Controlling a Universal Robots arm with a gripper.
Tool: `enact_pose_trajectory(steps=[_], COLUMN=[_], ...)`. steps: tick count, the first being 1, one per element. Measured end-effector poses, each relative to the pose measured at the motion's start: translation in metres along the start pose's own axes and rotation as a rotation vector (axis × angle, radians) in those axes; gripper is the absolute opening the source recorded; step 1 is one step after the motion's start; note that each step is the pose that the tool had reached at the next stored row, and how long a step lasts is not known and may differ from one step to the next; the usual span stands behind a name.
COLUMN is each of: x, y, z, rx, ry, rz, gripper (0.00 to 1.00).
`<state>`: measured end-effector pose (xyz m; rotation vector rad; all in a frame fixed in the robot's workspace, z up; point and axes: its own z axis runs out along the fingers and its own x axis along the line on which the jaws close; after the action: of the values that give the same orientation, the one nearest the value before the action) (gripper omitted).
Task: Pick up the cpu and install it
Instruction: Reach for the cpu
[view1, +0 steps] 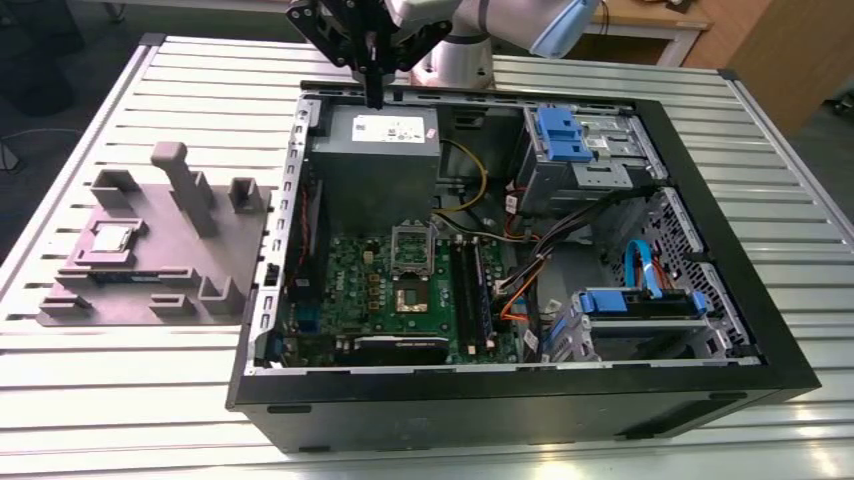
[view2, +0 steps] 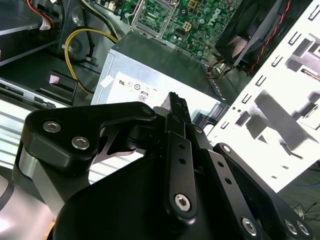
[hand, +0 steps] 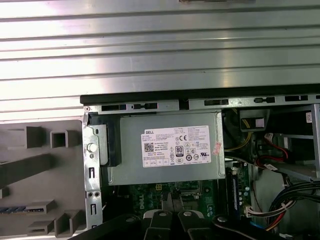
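Black pincer (view1: 375, 98), closed and empty, hangs above the grey metal power-supply box (view1: 378, 150); silver-topped square cpu (view1: 111, 238) lies well apart from it.

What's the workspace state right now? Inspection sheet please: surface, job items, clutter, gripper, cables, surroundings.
Surface: slatted metal table carrying an open computer case and a grey fixture block.
Job's things: cpu lies in the fixture block, outside the case at the exterior view's left; motherboard exposed inside the case.
Clutter: nothing seen.
Gripper: gripper shut, holding nothing, above the power supply.
Cables: yellow wires beside the power supply; blue cable by the drive bays.
Surroundings: wooden furniture beyond the table.
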<state>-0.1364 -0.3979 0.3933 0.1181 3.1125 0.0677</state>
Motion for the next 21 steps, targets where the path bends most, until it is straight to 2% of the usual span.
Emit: enact_pose_trajectory(steps=[21], x=[0.0056], y=[-0.0004], z=[-0.0001], rx=[0.0001], ry=[0.0000], rz=[0.000], gripper=[0.10])
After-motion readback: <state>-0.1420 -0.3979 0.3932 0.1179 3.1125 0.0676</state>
